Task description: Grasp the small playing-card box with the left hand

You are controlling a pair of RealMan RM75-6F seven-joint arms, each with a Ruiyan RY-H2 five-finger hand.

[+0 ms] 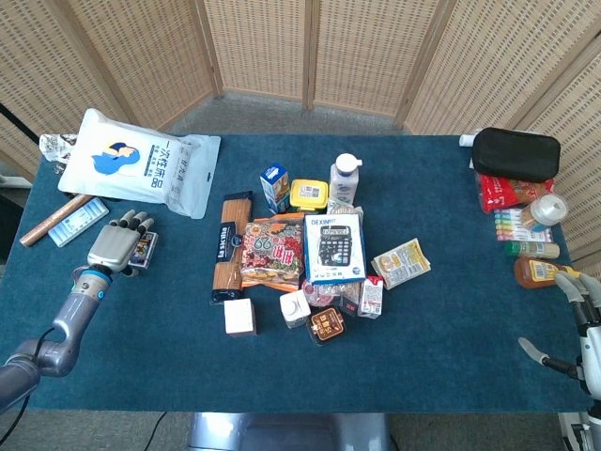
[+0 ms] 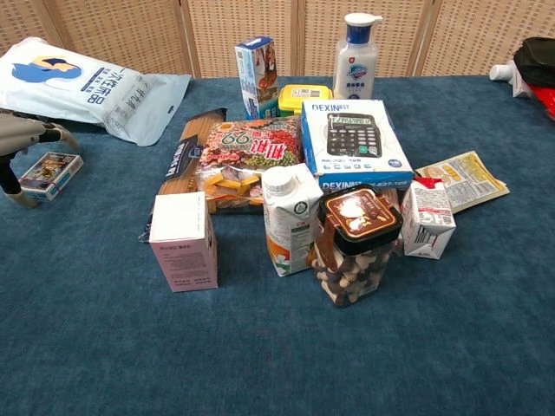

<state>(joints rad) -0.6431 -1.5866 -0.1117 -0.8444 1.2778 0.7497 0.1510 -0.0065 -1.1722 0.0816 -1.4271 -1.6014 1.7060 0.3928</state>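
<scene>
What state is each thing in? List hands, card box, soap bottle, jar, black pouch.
left hand: open, poised above the card box
right hand: open, holds nothing
playing-card box: flat, not yet grasped
soap bottle: upright, capped
snack jar: upright, lidded
black pouch: closed

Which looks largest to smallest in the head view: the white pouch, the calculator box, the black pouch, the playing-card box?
1. White pouch
2. Black pouch and calculator box: too alike to rank.
3. Playing-card box, smallest, though the left hand covers part of it.
</scene>
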